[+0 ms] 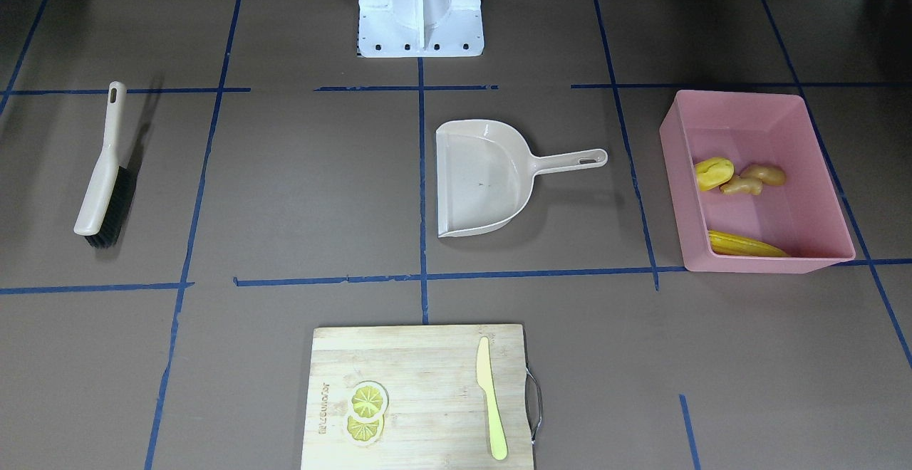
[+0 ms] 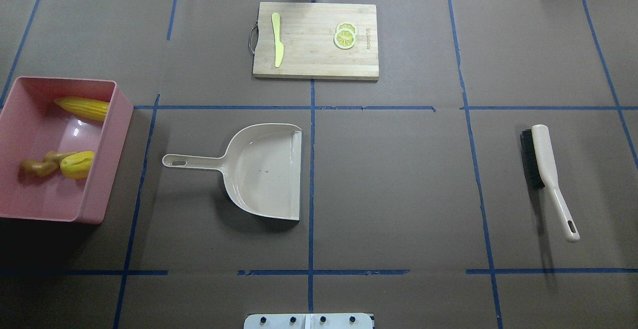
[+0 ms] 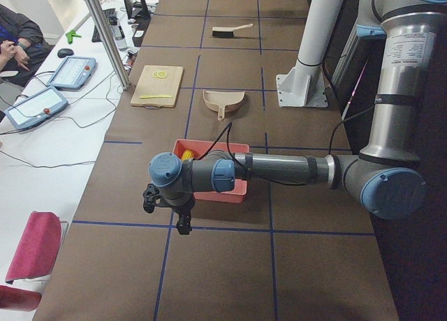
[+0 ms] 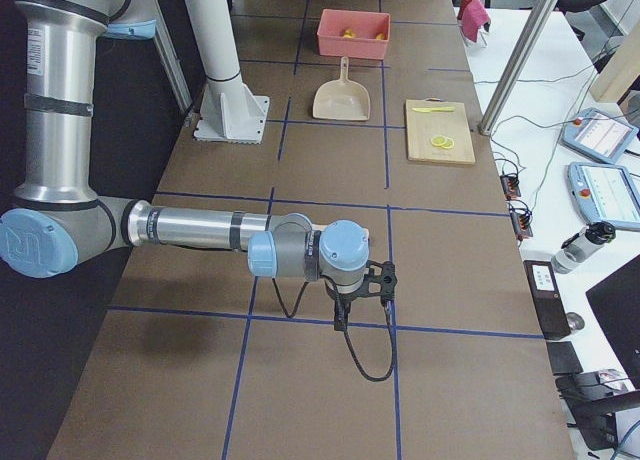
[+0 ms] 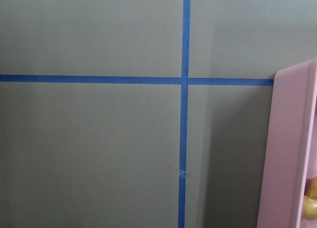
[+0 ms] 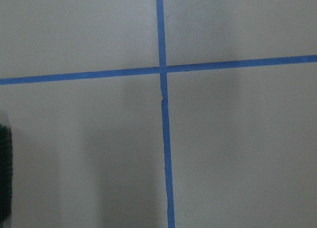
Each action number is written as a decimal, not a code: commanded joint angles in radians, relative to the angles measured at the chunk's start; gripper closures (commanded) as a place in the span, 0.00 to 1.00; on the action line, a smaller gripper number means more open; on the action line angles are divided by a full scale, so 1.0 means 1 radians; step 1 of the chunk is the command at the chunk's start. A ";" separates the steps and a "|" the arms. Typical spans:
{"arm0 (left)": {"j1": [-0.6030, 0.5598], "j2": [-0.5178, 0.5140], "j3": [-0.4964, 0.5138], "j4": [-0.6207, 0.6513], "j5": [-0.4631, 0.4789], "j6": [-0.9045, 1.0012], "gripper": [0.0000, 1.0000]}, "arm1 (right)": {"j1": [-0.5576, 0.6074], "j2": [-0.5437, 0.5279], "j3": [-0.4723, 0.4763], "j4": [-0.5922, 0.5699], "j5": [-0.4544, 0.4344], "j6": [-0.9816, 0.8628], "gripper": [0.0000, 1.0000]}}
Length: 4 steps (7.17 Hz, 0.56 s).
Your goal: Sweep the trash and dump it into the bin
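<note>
The pink bin (image 1: 755,128) stands at the table's left end and also shows in the overhead view (image 2: 112,159). All the trash lies inside it: the corn cob (image 1: 744,244) (image 2: 82,108), the smooth yellow lump (image 1: 714,173) (image 2: 77,164) and the tan ginger root (image 1: 755,179) (image 2: 40,165). My left gripper (image 3: 166,211) hangs over the table just outside the bin's near wall. My right gripper (image 4: 363,298) hangs over bare table far from the bin. Both show only in side views, and they are open. Neither visibly holds anything.
The beige dustpan (image 2: 264,169) lies empty mid-table, handle toward the bin. The brush (image 2: 543,169) lies on the right side. A cutting board (image 2: 314,65) with lemon slices (image 2: 345,36) and a yellow-green knife (image 2: 277,40) sits at the far edge.
</note>
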State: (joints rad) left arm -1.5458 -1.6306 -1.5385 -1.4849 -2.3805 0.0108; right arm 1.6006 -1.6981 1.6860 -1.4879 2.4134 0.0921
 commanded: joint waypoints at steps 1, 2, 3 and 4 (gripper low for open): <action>0.001 0.000 0.000 -0.002 0.000 0.000 0.00 | 0.015 -0.002 0.023 -0.008 0.001 0.002 0.00; 0.001 0.000 0.000 -0.002 0.000 0.000 0.00 | 0.015 -0.003 0.021 -0.008 0.001 0.002 0.00; 0.001 -0.002 -0.002 -0.002 0.000 0.000 0.00 | 0.015 -0.003 0.020 -0.008 0.003 0.002 0.00; 0.001 -0.002 -0.003 -0.002 0.001 0.000 0.00 | 0.015 -0.003 0.017 -0.009 0.003 0.002 0.00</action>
State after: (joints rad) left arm -1.5448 -1.6317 -1.5401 -1.4864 -2.3804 0.0107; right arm 1.6150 -1.7008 1.7054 -1.4958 2.4154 0.0936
